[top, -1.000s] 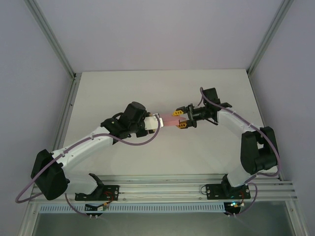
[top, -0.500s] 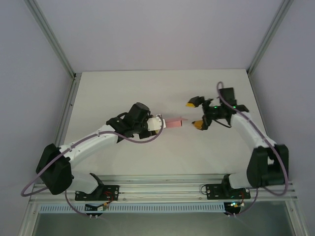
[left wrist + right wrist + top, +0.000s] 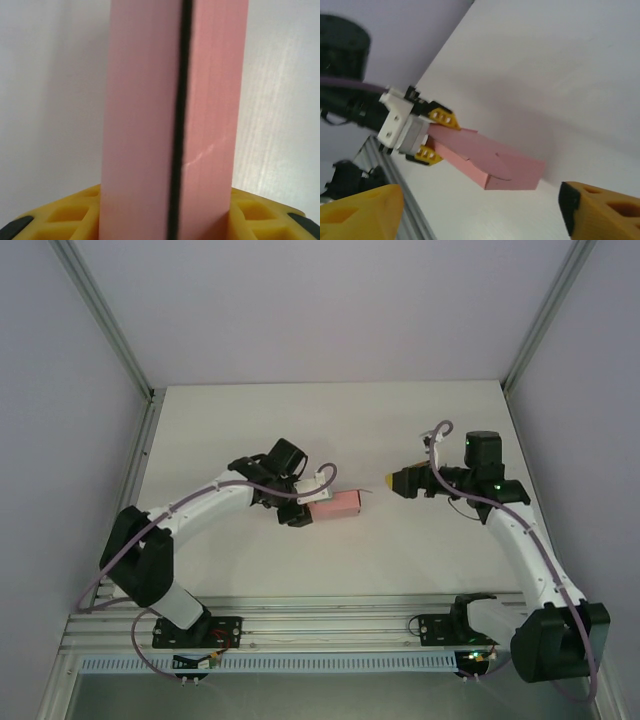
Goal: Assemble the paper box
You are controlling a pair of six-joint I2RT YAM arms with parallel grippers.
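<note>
scene: a pink paper box (image 3: 340, 505) is held over mid-desk, folded into a low rectangular block, with its right end free.
left end effector (image 3: 308, 506): clenched on the box's left end, yellow fingers (image 3: 60, 222) on either side of the card.
right end effector (image 3: 393, 481): released, fingers (image 3: 362, 212) spread wide with nothing between them, just right of the box and apart from it.
box detail: a dark seam runs along its length in the left wrist view, and a curved flap edge shows on the top face.
desk (image 3: 300, 430): the box hangs low over it; it is clear of the surface.
step in hand, as judged: closing the last seam.
doing it well: keep the left grip firm, bring the right in square to the free end, and press gently so the thin card does not buckle.
</note>
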